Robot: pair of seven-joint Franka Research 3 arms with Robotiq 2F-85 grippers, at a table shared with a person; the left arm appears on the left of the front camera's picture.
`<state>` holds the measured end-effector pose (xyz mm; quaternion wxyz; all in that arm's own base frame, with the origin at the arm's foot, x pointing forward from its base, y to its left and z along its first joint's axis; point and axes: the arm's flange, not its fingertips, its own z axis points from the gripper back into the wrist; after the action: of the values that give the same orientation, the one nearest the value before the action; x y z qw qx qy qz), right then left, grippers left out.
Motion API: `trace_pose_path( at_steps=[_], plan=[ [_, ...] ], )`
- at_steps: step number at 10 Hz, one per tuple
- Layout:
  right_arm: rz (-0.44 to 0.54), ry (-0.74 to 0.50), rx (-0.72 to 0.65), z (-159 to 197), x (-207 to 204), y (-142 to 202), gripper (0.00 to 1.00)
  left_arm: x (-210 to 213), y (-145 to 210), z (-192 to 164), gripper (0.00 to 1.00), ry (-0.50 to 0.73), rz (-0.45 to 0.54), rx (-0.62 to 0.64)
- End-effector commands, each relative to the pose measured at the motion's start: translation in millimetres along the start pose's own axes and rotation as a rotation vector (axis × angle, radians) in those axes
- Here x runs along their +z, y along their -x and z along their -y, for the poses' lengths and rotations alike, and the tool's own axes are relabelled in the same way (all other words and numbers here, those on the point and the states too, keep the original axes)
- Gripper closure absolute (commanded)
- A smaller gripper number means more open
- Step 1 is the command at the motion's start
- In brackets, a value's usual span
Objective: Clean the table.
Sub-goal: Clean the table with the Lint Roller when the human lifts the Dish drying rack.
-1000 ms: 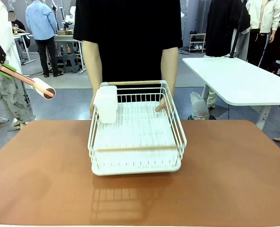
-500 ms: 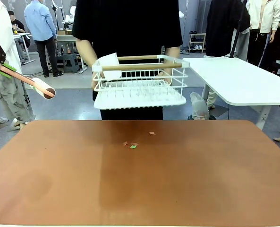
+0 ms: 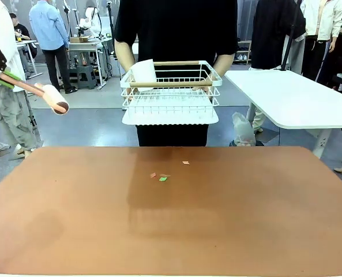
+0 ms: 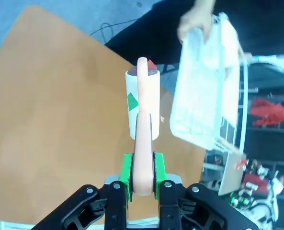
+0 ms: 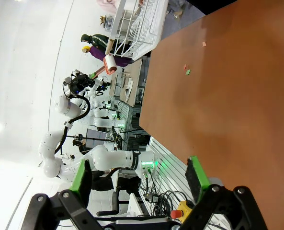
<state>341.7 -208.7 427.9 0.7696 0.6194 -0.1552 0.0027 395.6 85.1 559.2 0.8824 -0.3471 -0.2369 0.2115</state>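
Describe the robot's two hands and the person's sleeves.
The left hand is black, with two jointed fingers, bright green pads and screw heads at the knuckles. The right hand has the same black fingers and green pads. The person wears a black top with short sleeves.

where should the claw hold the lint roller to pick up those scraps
Grip the lint roller by its slim pink handle's end, from behind along its length, as the left claw does: that leaves the white roll free to turn.
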Motion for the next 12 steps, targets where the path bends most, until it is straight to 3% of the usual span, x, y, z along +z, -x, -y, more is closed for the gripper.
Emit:
trace_pose_path(
  at_steps=[1, 3, 4, 6, 8, 9, 12],
  plan=[
    [0.000, -0.001, 0.008, -3, 0, -1, 0.00, -12, -21, -4, 0.78, 0.111, -0.077, -0.222],
    [0.000, -0.001, 0.008, -3, 0, -1, 0.00, -39, -21, -12, 0.78, 0.168, -0.146, -0.406],
    [0.000, -0.001, 0.008, -3, 0, -1, 0.00, -51, -19, -18, 0.78, 0.143, -0.150, -0.414],
    [0.000, -0.001, 0.008, -3, 0, -1, 0.00, -73, -19, -36, 0.78, 0.049, -0.300, -0.376],
    [0.000, -0.001, 0.008, -3, 0, -1, 0.00, -78, -12, -38, 0.78, 0.031, -0.370, -0.371],
    [0.000, -0.001, 0.008, -3, 0, -1, 0.00, -87, -7, -44, 0.78, 0.072, -0.289, -0.373],
    [0.000, -0.001, 0.008, -3, 0, -1, 0.00, -87, -7, -44, 0.78, 0.072, -0.289, -0.373]
  ],
)
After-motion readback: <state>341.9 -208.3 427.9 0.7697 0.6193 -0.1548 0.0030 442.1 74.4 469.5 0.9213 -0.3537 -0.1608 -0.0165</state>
